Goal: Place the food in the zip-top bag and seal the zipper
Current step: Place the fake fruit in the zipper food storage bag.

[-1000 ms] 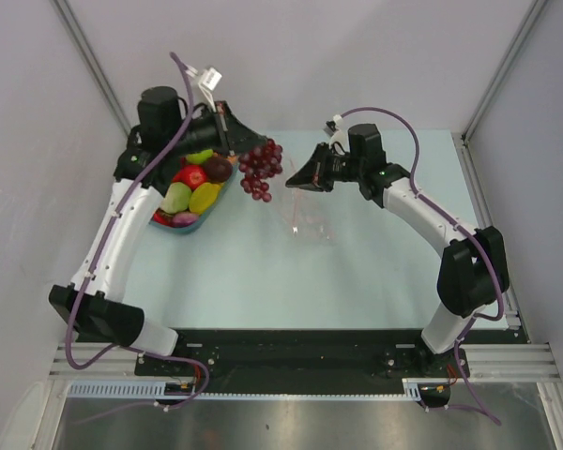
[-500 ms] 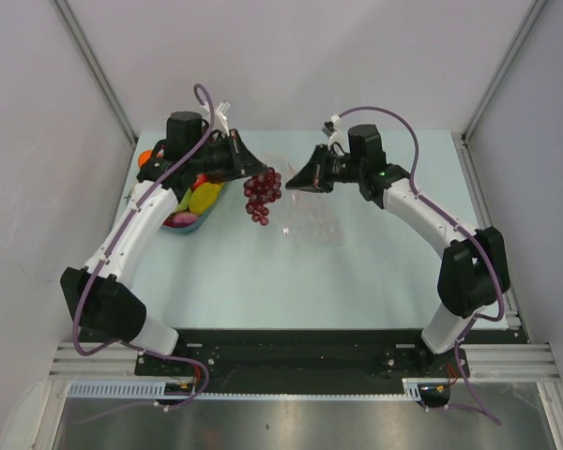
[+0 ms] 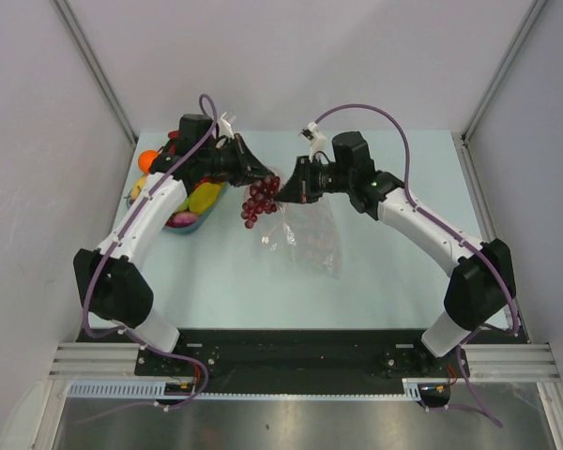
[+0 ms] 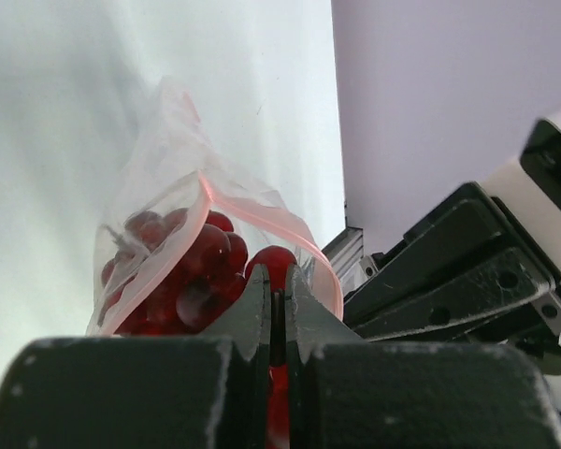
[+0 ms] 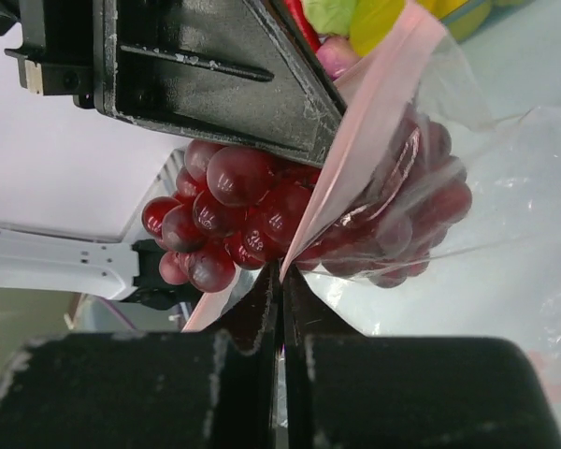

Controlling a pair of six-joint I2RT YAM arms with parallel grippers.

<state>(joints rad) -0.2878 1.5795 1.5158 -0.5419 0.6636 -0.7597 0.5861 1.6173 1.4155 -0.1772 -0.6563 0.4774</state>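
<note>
Now the grapes meet the mouth of a bag held open.
The left gripper (image 4: 277, 288) has its fingers pressed almost together, pinching the top of the grape bunch (image 5: 226, 213) so that it hangs free and can be lowered in. The right gripper (image 5: 280, 279) has its fingers clamped on the zipper (image 5: 353, 164), lifting that lip so the zip-top bag (image 3: 311, 239) gapes while its body trails on the table (image 3: 235, 291). Part of the bunch lies past the pink strip and part outside it. The other food (image 3: 205, 197) waits in the dish (image 3: 180, 226) beside the left arm.
</note>
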